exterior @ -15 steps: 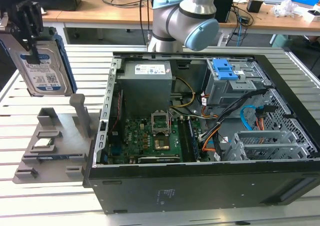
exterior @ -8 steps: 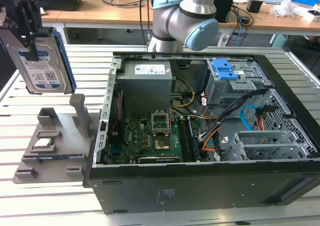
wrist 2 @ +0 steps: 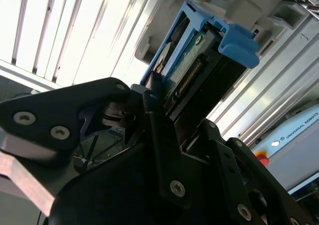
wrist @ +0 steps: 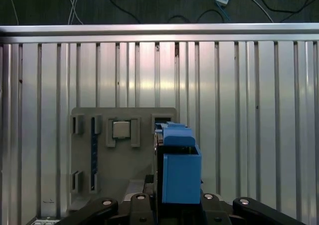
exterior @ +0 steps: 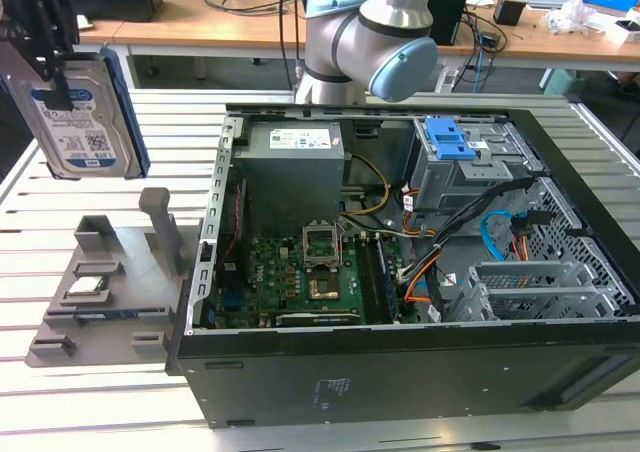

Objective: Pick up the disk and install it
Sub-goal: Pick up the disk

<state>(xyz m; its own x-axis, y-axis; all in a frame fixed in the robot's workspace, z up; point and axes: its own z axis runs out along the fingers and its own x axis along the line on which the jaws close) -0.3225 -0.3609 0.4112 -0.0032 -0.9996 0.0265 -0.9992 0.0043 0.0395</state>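
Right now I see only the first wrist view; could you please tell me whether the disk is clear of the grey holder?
Observer: Yes; in the exterior view the disk hangs in the air above the grey holder, held only by the shut jaws.
Operator: Which way does its label face?
Observer: Toward the exterior camera; the disk stands nearly upright.
Operator: And the computer case?
Observer: The computer case sits open on the exterior view's right of the holder.

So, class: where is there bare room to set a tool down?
Bare table slats lie on the exterior view's left of the grey holder and along the front of the computer case. Inside the case it is crowded with cables and a circuit board. The gripper holds the disk above the holder.
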